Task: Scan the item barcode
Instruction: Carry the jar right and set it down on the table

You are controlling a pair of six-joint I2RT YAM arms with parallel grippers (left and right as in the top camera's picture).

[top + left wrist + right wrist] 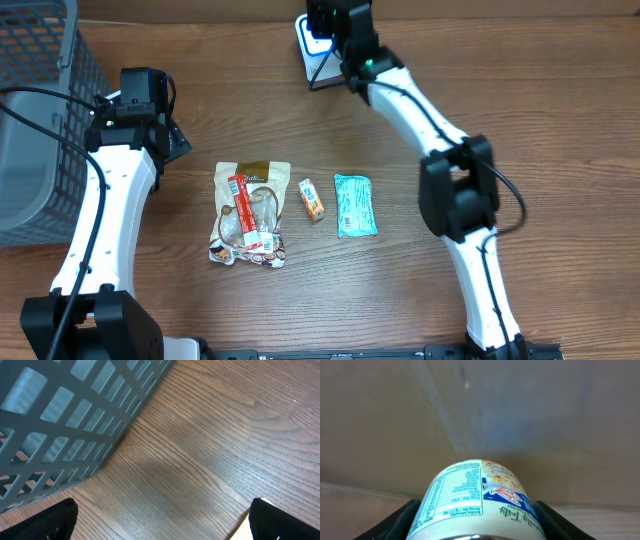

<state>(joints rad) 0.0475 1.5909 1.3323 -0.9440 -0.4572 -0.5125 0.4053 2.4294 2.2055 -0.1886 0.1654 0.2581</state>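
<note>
Basket (85, 70) at left; pouch (250, 212), box (312, 199), teal packet (355, 205) on table (560, 120)

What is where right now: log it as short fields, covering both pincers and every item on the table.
left pincer: open, empty, beside the grey basket
right pincer: shut on a labelled tub, nutrition panel facing the wrist camera
wooden table: snack bag, small orange box and teal packet lying in a row, apart from one another
barcode: none legible in these views
</note>
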